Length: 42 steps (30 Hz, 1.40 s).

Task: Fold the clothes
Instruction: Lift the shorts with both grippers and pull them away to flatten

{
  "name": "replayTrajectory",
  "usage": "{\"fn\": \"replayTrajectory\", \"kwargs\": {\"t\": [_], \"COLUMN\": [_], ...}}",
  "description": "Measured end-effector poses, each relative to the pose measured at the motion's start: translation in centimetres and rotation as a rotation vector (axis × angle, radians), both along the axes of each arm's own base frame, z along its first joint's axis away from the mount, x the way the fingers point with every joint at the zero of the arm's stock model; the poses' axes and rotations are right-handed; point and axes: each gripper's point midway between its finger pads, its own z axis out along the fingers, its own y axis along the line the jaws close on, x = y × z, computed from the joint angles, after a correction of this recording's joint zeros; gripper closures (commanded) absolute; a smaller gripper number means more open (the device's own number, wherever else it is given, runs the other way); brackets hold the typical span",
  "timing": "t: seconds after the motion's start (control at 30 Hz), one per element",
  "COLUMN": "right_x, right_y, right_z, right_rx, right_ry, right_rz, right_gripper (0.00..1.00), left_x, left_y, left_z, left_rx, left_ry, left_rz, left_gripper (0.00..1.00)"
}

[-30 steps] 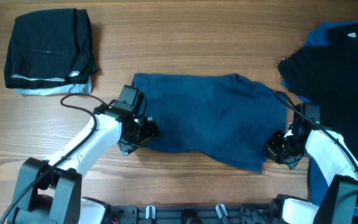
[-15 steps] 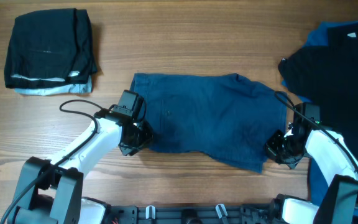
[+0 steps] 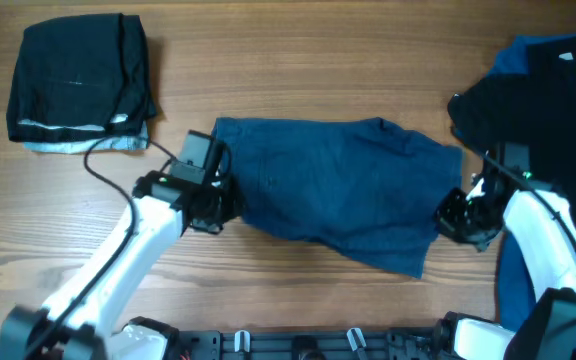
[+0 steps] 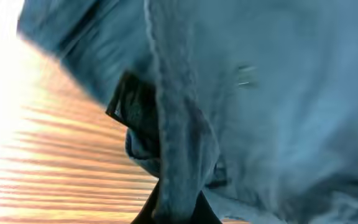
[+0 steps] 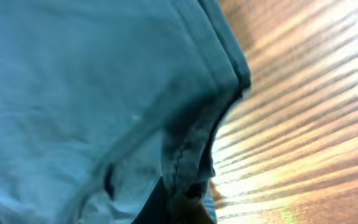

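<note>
Shorts (image 3: pixel 338 190) lie mid table (image 3: pixel 318 60), edges being lifted. Not folded yet.
Left gripper (image 3: pixel 218 208) pinched tight on shorts' left edge. Right gripper (image 3: pixel 456 219) pinched tight on shorts' right edge.
Far left of shorts: folded pile (image 3: pixel 78 80), looks done.
Far right of shorts: dark heap (image 3: pixel 538 100), not folded.
Guess: shorts fold just starting, heap comes after. Most work left.

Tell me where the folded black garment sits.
Overhead, the folded black garment lies far left on the table, atop a pale blue piece, left of the navy shorts.
</note>
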Motion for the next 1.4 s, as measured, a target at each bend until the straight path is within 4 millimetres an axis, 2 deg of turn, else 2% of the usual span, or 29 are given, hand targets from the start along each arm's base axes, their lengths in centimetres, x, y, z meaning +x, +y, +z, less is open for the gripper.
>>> {"fn": "replayTrajectory", "kwargs": {"t": [0.13, 0.3, 0.33, 0.5, 0.77, 0.9, 0.97, 1.03, 1.17, 1.27, 1.4], "right_x": [0.9, 2.9, 4.0, 8.1, 14.0, 16.9, 18.6, 20.5, 24.1, 27.4, 30.4], "right_y": [0.0, 0.1, 0.0, -0.8, -1.6, -1.0, 0.0, 1.0, 2.0, 1.6, 1.4], "right_z": [1.7, 4.3, 5.7, 9.9, 13.4, 15.5, 16.4, 16.5, 14.7, 12.8, 10.0], "right_rx": [0.009, 0.023, 0.018, -0.019, -0.069, -0.09, -0.098, -0.109, -0.146, -0.196, -0.216], "right_ry": [-0.022, -0.091, -0.133, -0.294, -0.568, -0.715, -0.79, -0.843, -0.889, -0.936, -0.979], "right_rz": [0.04, 0.086, 0.094, 0.11, 0.126, 0.164, 0.2, 0.231, 0.257, 0.249, 0.245], "right_gripper": [0.96, 0.96, 0.96, 0.96, 0.96, 0.96, 0.96, 0.96, 0.96, 0.96, 0.96], "left_x": [1.3, 3.0, 3.7, 7.8, 12.6, 15.6, 17.4, 19.1, 22.2, 24.2, 26.6], "left_y": [-0.5, -0.2, -0.2, -0.4, -0.7, -1.3, -1.7, -1.7, -0.9, 0.9, 3.3], "left_z": [4.3, 7.2, 7.9, 12.1, 15.9, 15.1, 13.7, 12.4, 10.4, 10.4, 10.9], "left_rx": [-0.046, -0.022, -0.016, -0.009, -0.014, -0.016, -0.015, -0.014, -0.014, -0.015, -0.024], "left_ry": [-0.134, -0.245, -0.28, -0.506, -0.746, -0.794, -0.805, -0.819, -0.864, -0.925, -1.024], "left_rz": [-0.012, -0.009, -0.011, -0.008, 0.051, 0.069, 0.078, 0.09, 0.13, 0.179, 0.238], "left_gripper": [0.96, 0.96, 0.96, 0.96, 0.96, 0.96, 0.96, 0.96, 0.96, 0.96, 0.96]}}
